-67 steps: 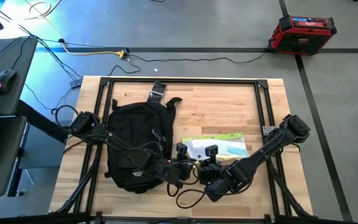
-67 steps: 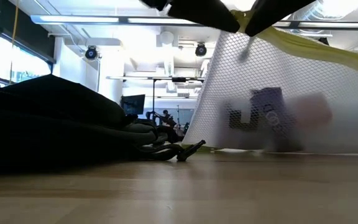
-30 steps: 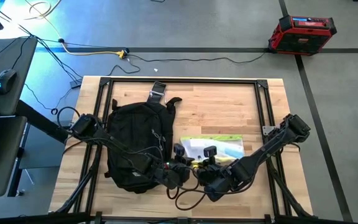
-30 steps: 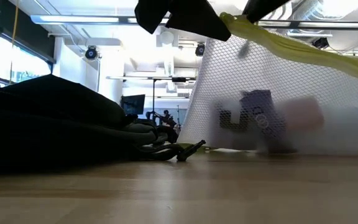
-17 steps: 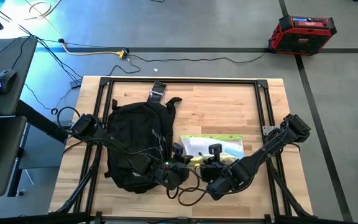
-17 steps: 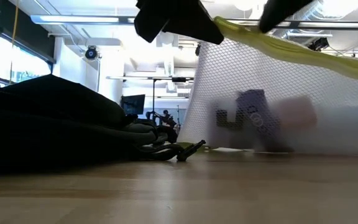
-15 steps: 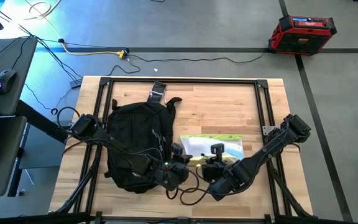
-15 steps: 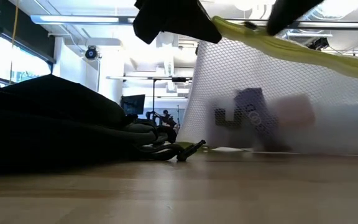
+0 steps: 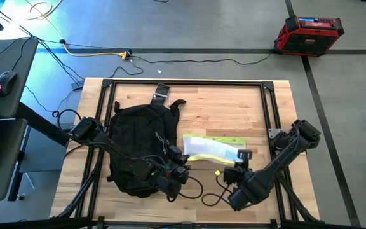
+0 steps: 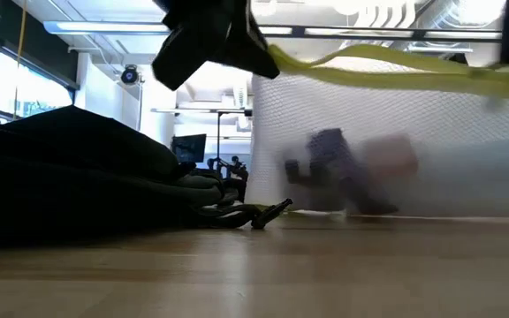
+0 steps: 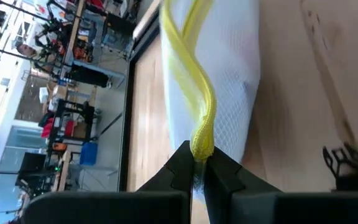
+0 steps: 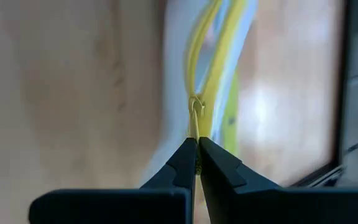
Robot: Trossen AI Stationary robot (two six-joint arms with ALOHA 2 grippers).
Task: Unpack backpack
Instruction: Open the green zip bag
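The black backpack (image 9: 138, 145) lies flat on the left half of the table. Right of it stands a translucent mesh pouch (image 9: 213, 147) with neon-yellow trim (image 10: 369, 64). The pouch's bottom (image 10: 352, 210) rests on the wood, and blurred items show inside it. My left gripper (image 9: 184, 158) is shut on the trim at the pouch's left end, beside the backpack. My right gripper (image 9: 223, 172) is shut on a yellow pull near the pouch's near right side. In the low view it shows only as a dark edge at the top right. My left gripper pinches the yellow trim (image 11: 202, 142) at the pouch's left end between its two fingers. It holds that end up, and the mesh hangs below with its bottom on the table. My right gripper pinches a thin yellow loop (image 12: 196, 111) on the trim between its fingertips, slanting down from above. The yellow trim runs away from the fingers in a drawn-out line.
A black metal frame (image 9: 271, 108) edges the table. Loose black cables (image 9: 196, 189) lie near the front edge between the arms. A black strap buckle (image 10: 268, 212) sticks out from the backpack. A red case (image 9: 309, 33) stands on the floor beyond the table.
My right gripper has moved toward the table's right edge and turned at the wrist, drawing the yellow pull along the trim. The trim now stretches longer and more level across the pouch's top. My left gripper has rolled slightly, keeping its hold on the left end.
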